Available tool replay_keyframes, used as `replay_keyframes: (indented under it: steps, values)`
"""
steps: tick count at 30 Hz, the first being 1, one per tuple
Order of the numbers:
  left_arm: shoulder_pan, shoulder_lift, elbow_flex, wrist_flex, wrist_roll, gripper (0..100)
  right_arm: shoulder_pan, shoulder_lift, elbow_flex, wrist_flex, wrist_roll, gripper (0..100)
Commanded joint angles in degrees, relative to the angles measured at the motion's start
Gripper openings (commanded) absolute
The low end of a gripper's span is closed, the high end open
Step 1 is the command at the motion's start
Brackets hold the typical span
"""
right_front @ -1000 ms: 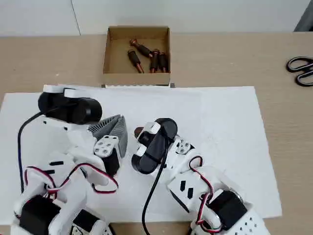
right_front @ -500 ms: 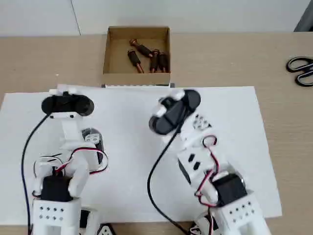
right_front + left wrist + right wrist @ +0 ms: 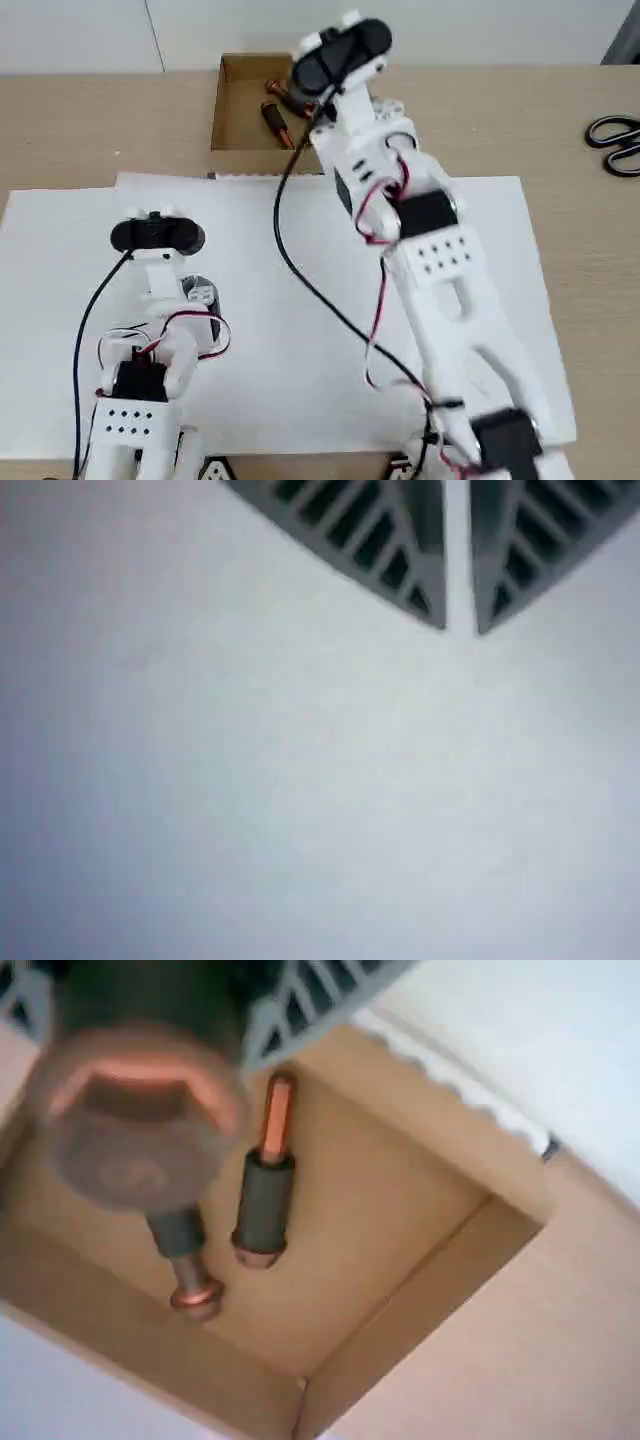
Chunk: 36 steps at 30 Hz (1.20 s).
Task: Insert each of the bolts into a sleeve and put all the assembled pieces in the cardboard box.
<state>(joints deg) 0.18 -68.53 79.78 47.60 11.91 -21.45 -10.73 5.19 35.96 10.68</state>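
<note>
Bolts in sleeves (image 3: 277, 122) lie in the cardboard box (image 3: 232, 125), which sits on the table (image 3: 100, 120) near its back edge, just past the back edge of the white paper (image 3: 300, 290). The right gripper (image 3: 160, 1010) hangs over the box with its fingers squeezed tight on one more bolt in its sleeve (image 3: 140, 1110). The left gripper (image 3: 460, 620) is low over the left side of the paper, its fingers almost together with only a thin gap and nothing between them, and scissors (image 3: 615, 142) lie at the table's right edge.
</note>
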Motion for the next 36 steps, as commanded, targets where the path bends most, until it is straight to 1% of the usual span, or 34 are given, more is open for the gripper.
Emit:
replay_keyframes:
  steps: [1,8,15,18,20,23,26,28,30,36]
  values:
    - [0.09,0.09,0.48,-1.58,-0.26,1,1.45,11.03,-13.36,-1.98,-0.44,0.4]
    - [0.0,0.09,2.86,-1.58,-0.09,1,2.86,36.62,-37.36,-1.98,0.26,0.4]
    - [0.18,0.09,3.82,-1.67,0.0,1,1.8,59.12,-64.35,-1.98,10.2,0.4]
    - [0.18,0.09,3.82,-1.67,0.0,1,0.66,66.77,-74.55,-1.63,14.07,0.7]
    - [0.18,0.09,3.82,-1.67,0.0,1,-0.31,70.99,-80.0,-1.54,18.11,0.8]
    - [0.18,0.09,3.82,-1.67,0.0,1,-1.54,76.26,-85.45,-1.45,25.67,1.4]
    - [0.18,0.09,3.82,-1.67,0.0,1,-1.89,79.87,-88.35,-1.45,30.77,8.8]
    - [0.18,0.09,3.82,-1.67,0.0,1,-1.8,81.01,-89.67,-0.22,31.38,16.2]
    - [0.18,0.09,3.82,-1.67,0.0,1,-1.8,81.19,-90.73,2.68,31.3,21.3]
    - [0.18,0.09,3.82,-1.67,0.0,1,-1.27,81.36,-94.07,5.41,31.3,18.3]
